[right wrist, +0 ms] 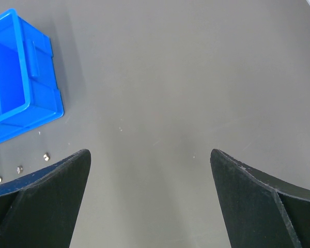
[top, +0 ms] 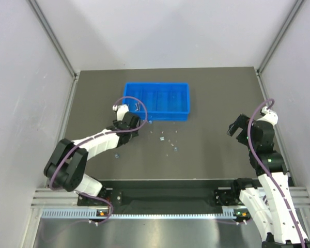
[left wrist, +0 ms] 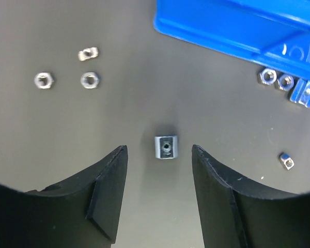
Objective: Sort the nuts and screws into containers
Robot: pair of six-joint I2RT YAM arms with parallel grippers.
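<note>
Your left wrist view resolves what the top view shows only as specks (top: 168, 140) just in front of the blue tray (top: 157, 114). A square nut (left wrist: 166, 146) lies untouched inside your spread left claw (left wrist: 159, 155), with hex nuts (left wrist: 90, 79) nearby. Your right claw (right wrist: 150, 154) gapes wide, holding nothing. The surface (top: 222, 103) is dark grey and the walls (top: 20, 77) are pale. You cannot tell what the tray holds.

Tray (left wrist: 222, 26) partly off-frame, L wrist

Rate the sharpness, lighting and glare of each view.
Top external: even light, the loose hardware shows only as specks. Left wrist: sharp, the square nut is crisp, with white glare on the blue tray. Right wrist: softer, and the dark fingers show almost no surface detail.
</note>
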